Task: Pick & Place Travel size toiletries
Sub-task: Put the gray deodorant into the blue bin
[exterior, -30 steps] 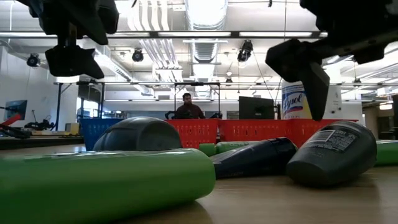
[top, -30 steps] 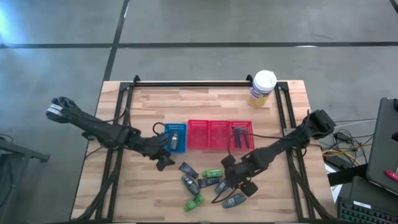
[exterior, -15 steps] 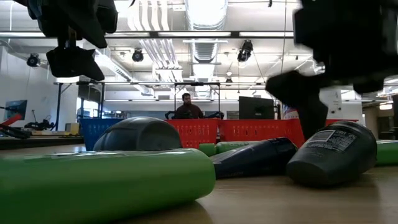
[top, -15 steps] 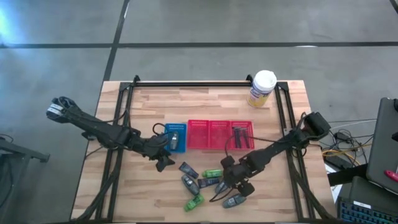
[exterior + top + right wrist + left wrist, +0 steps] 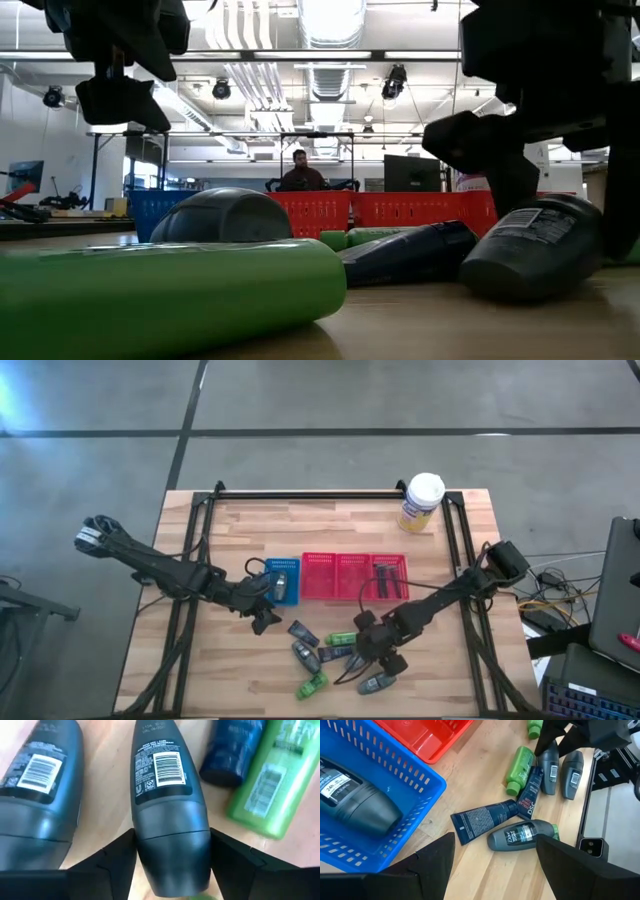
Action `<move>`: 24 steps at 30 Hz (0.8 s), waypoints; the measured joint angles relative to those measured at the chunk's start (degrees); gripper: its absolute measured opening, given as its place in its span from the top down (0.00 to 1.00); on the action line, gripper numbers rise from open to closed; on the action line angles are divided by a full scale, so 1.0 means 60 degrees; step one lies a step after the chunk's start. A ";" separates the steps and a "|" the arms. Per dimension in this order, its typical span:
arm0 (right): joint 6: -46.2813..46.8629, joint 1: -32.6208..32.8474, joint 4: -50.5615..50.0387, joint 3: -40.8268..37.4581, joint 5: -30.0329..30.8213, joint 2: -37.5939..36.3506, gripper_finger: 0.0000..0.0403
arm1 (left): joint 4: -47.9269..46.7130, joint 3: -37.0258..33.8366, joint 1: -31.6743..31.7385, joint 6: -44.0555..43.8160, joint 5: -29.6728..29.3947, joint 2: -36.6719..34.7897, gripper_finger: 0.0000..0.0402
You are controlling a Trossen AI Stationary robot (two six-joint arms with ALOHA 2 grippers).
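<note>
The travel size toiletries lie loose on the wooden table near its front edge: grey oval bottles [image 5: 305, 656], green bottles [image 5: 312, 685] and dark tubes [image 5: 303, 631]. One more grey bottle [image 5: 355, 802] lies in the blue tray [image 5: 281, 568]. My right gripper [image 5: 372, 652] is down over one grey bottle [image 5: 170, 795], shut on it. My left gripper [image 5: 262, 622] hangs open above the table, just in front of the blue tray, with nothing between its fingers. My right gripper pinches the grey bottle's rounded cap end [image 5: 172, 847] between its two fingers, one finger [image 5: 117, 857] on each side. The fingers come steeply from above and lie across the bottle. The bottle lies flat on the table [image 5: 535, 245], label side up.
A second grey bottle [image 5: 35, 795] lies close beside the held one, a dark blue tube [image 5: 235, 755] and a green bottle [image 5: 270, 785] on its other side. Three red trays [image 5: 355, 575] stand behind the heap. A white-capped jar [image 5: 422, 503] stands at the far right.
My right gripper has sunk toward the table onto the grey bottle, so that its fingers now stand on both sides of the bottle's cap end. The bottle has stayed where it lay.
</note>
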 joint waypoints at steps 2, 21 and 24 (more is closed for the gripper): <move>-0.0310 0.0000 0.0190 0.0013 0.0001 0.0022 0.48 | 0.0000 0.0000 0.0000 -0.0069 0.0000 0.0000 0.30; -0.0957 0.0022 0.0704 -0.0074 -0.0247 0.0069 0.22 | -0.0001 0.0000 0.0000 -0.0219 -0.0011 0.0000 0.30; -0.0928 0.0018 0.0689 -0.0125 -0.0262 0.0069 0.28 | -0.0003 0.0000 0.0000 -0.0222 -0.0011 0.0000 0.30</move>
